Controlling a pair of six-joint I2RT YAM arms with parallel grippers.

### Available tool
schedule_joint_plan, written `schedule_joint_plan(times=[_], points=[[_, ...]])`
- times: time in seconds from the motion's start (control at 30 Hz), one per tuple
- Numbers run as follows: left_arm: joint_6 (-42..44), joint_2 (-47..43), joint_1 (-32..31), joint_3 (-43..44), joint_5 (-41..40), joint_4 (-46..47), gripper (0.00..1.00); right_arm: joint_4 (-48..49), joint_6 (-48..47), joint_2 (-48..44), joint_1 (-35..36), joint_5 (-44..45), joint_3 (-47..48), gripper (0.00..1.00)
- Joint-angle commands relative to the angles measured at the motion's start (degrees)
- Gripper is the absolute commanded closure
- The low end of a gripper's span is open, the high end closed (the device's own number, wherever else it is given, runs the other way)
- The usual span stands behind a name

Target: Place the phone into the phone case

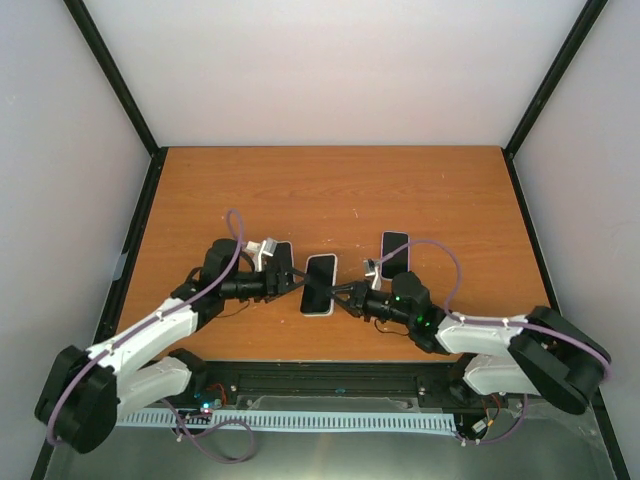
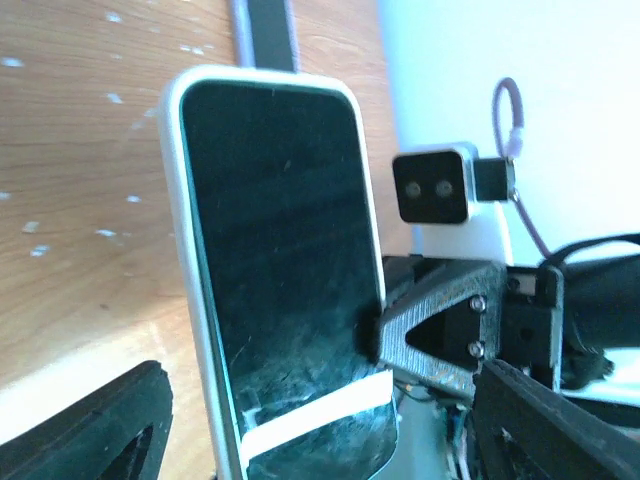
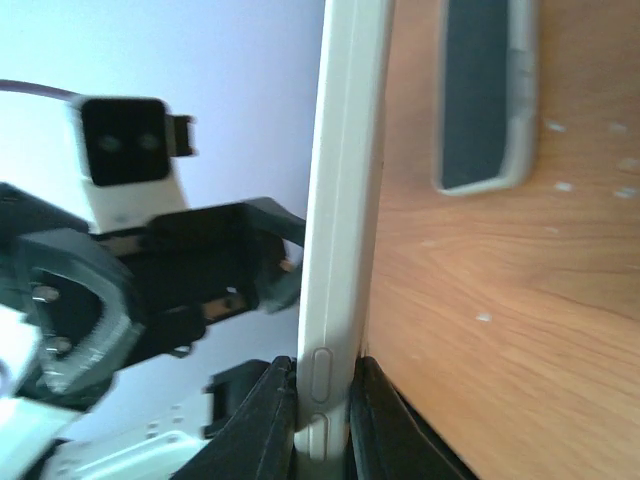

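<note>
The white-rimmed phone point(image 1: 319, 284) is clamped at its edge between the right fingers point(image 3: 265, 420), while the left fingers point(image 2: 100, 425) are held wide apart around it.

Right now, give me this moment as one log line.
phone: white-rimmed, screen up | right gripper: jaws shut on phone edge | left gripper: jaws open, straddling phone end

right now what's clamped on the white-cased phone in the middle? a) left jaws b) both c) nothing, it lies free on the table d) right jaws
d: in the right wrist view the right jaws pinch both faces of the white-cased phone near its side buttons, while the left wrist view shows the left jaws standing wide apart on either side of it.
</note>
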Motion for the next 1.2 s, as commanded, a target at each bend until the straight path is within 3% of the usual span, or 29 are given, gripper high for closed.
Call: schedule_joint_plan(times=[0.0,0.2,0.3,0.47,0.63,0.77,0.9,1.07,1.17], points=[[-2.53,-5.95,0.59,0.07,6.68,1.97,0.16,7.92,1.87,-6.36,-0.21,-0.18,1.51,0.9],[-6.36,-10.22,0.66,-0.18,9.73,6.4,0.15,8.49,3.32,-11.47,-0.22,-0.42,3.67,0.89],[-9.61,-11.28,0.59,-2.09,12.35,13.33,0.16,12.52,5.89,-12.07,-0.22,0.35,2.8,0.89],[-16.71,-11.98,0.61,-6.85,15.21,27.36,0.27,16.26,8.61,-11.99,-0.22,1.92,1.6,0.89],[-18.62,-12.29,0.59,-7.87,15.45,30.05,0.45,17.04,9.52,-11.86,-0.22,3.45,1.36,0.9],[-19.05,-12.23,0.59,-8.18,15.05,30.4,0.67,16.91,9.73,-11.28,-0.22,3.27,1.56,0.89],[-19.07,-11.51,0.57,-8.03,14.64,30.56,0.83,17.08,9.8,-10.31,-0.14,2.77,1.17,0.86],[-17.12,-10.81,0.59,-6.77,13.5,27.34,0.98,14.79,8.91,-10.3,-0.13,2.4,0.82,0.82],[-15.98,-10.51,0.63,-6.19,12.56,24.99,1.0,12.18,7.78,-10.86,-0.13,2.35,1.42,0.78]])
